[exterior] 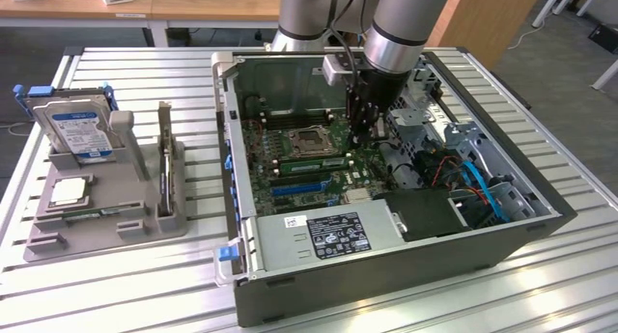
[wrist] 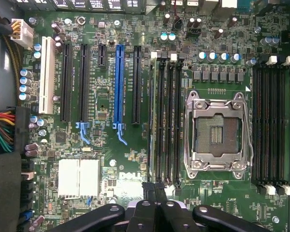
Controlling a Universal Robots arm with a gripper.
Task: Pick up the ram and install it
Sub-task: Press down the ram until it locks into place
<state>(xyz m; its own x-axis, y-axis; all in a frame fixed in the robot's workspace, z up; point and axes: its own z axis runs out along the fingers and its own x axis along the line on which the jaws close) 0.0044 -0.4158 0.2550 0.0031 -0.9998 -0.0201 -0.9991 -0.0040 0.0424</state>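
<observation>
hand [exterior: 363, 139]: fingers together, low inside the open case [exterior: 386, 275], mid-frame | ram [exterior: 309, 161]: stood on edge in a slot just below the CPU socket [exterior: 311, 139], frame centre | room: cables [exterior: 478, 181] crowded the right, case walls ringed the board, top stood open

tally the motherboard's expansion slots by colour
white slot: 1
black slots: 4 (three long, one short)
blue slot: 1
total: 6
</observation>
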